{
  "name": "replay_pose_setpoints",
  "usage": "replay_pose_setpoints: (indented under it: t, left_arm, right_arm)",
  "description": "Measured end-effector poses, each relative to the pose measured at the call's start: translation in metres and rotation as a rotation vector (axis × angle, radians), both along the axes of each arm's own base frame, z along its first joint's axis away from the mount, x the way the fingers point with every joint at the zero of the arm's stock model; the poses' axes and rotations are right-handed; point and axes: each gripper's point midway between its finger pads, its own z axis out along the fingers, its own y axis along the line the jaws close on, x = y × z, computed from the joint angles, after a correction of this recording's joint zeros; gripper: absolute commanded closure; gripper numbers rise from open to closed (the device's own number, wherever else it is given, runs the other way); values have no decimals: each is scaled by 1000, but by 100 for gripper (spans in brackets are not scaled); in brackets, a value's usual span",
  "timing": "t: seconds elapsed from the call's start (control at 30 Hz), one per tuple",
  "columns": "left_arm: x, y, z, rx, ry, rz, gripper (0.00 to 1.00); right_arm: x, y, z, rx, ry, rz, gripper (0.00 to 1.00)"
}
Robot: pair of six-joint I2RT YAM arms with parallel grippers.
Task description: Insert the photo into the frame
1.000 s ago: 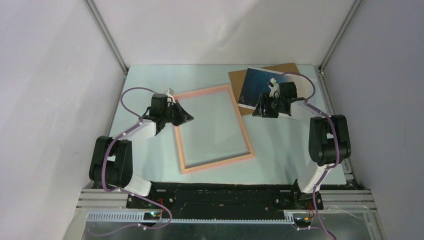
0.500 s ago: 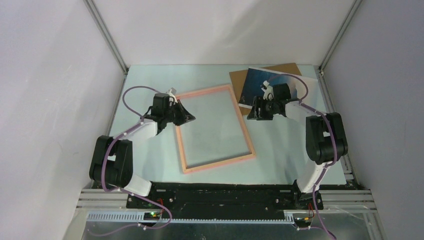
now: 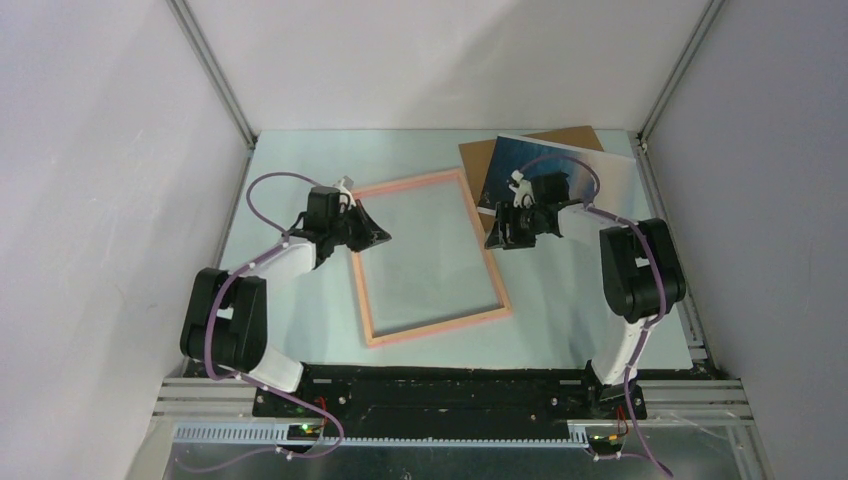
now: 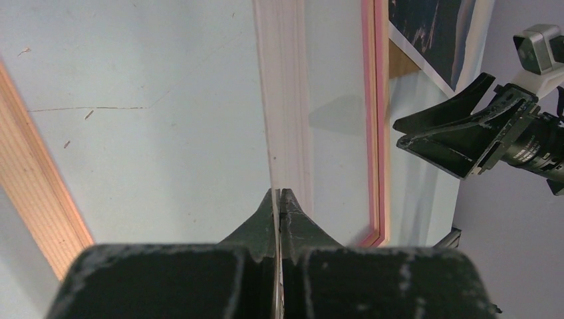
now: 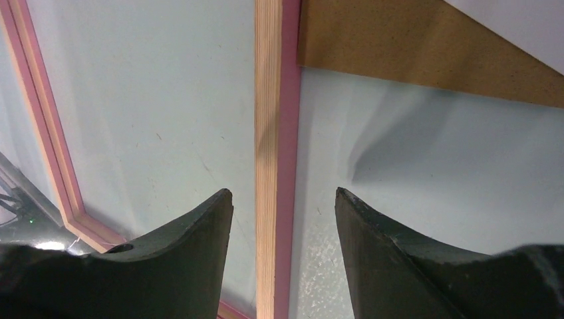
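Note:
The pink frame [image 3: 430, 327] lies flat mid-table. My left gripper [image 3: 380, 237] sits at its left rail, shut on a thin clear sheet [image 4: 282, 100] seen edge-on between the jaws [image 4: 279, 193]. The photo [image 3: 505, 170], a blue seascape, rests at the back right on a brown backing board [image 3: 475, 160], partly hidden by my right arm. My right gripper [image 3: 497, 238] is open, low over the frame's right rail [image 5: 276, 100], one finger on either side of it [image 5: 282, 193], with nothing gripped. The left wrist view shows the photo's corner [image 4: 432, 26].
The brown board's corner [image 5: 412, 46] lies just beyond the frame's right rail. White walls close in the table on three sides. Both arm bases stand at the near edge.
My right gripper has moved left, off the photo and over the frame's right rail. The left gripper has stayed put and shut.

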Motion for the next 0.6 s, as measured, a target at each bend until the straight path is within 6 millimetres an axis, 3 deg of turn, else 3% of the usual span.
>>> replay_pose_setpoints:
  t: [0.6]
  left_arm:
    - [0,-3,-1,-28,28,24,100]
  right_arm:
    - [-3,13,-8,3,23,34,40]
